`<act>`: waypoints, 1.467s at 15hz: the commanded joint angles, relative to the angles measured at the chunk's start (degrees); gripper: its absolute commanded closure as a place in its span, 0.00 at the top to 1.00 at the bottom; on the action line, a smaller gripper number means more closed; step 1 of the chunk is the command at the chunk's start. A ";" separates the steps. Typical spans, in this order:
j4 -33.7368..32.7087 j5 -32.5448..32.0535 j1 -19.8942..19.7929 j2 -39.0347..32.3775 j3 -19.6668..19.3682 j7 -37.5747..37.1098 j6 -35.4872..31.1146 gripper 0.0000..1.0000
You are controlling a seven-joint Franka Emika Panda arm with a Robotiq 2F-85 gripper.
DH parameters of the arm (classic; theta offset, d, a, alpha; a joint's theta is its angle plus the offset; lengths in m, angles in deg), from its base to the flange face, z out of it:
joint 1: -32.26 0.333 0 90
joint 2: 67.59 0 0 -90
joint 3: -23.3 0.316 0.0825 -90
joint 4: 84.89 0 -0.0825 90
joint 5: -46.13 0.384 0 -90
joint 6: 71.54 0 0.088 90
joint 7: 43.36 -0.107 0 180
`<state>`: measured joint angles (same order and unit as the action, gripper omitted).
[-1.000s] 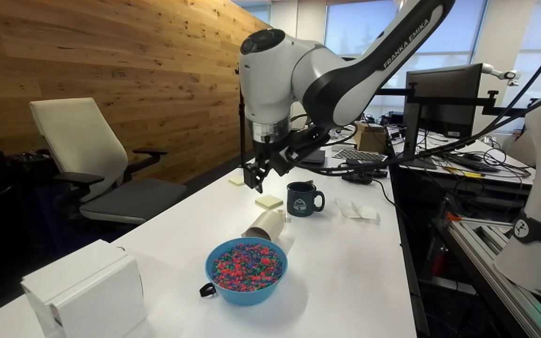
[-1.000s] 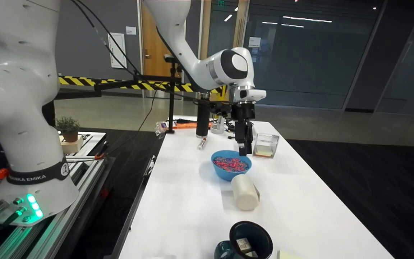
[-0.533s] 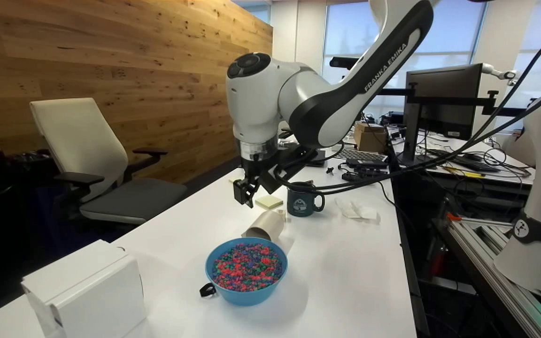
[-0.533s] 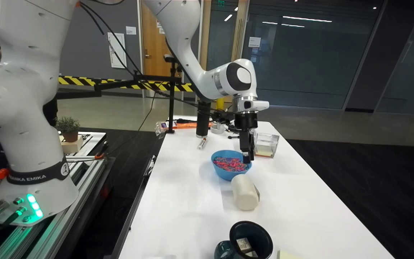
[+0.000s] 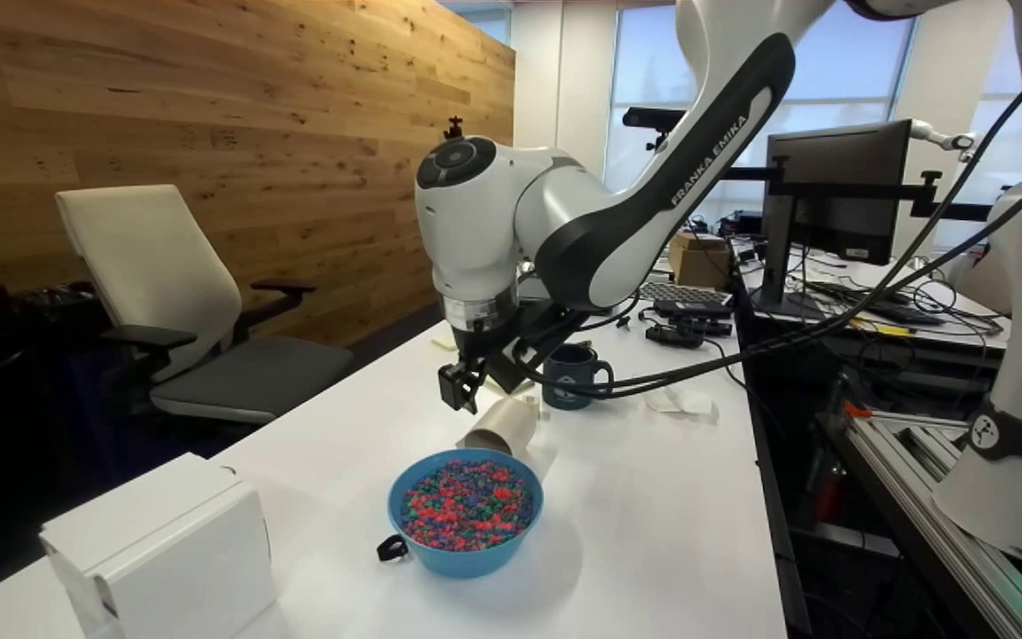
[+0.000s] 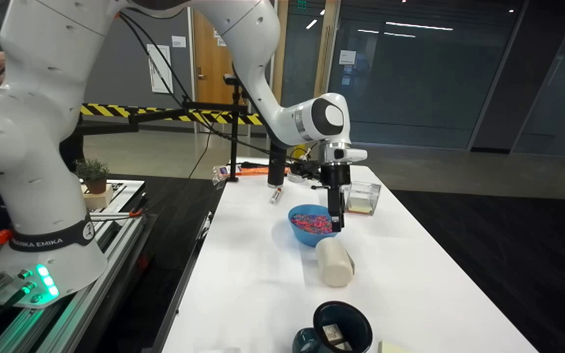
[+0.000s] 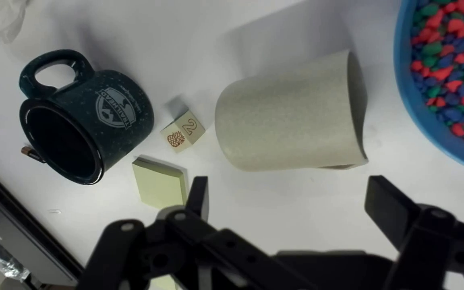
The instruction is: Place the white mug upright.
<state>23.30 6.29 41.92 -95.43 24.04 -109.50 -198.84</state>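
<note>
Two black fingers (image 7: 198,199) of my black gripper (image 7: 287,197) stood spread wide apart, the smooth white tabletop (image 7: 304,225) showing between them. I hung above that surface, my tips near the plain cream-white cylindrical mug (image 7: 288,117) and, as far as I could see, clear of it. It lay tipped on its side, its base turned toward the speckled green-black mug (image 7: 111,117) and its mouth toward the round blue bowl (image 7: 405,80) of red, green and blue bits (image 7: 453,72). A gap parted that mouth from the bowl's rim. Between the two mugs, near the pale one's base, sat a small cream cube (image 7: 183,131) printed with a 2 and a pineapple. The dark mug stood upright, and in an exterior view I made out pale blocks (image 6: 332,334) inside it. Close beside it lay a square pale-yellow sticky-note pad (image 7: 159,183). Well apart from my fingers, in an exterior view, stood a white box (image 5: 165,550).
</note>
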 commanded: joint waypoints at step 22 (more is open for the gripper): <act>-1.17 -1.30 3.20 -3.88 -3.83 7.64 0.18 1.00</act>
<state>22.49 6.28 44.11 -98.89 21.39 -102.81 -198.84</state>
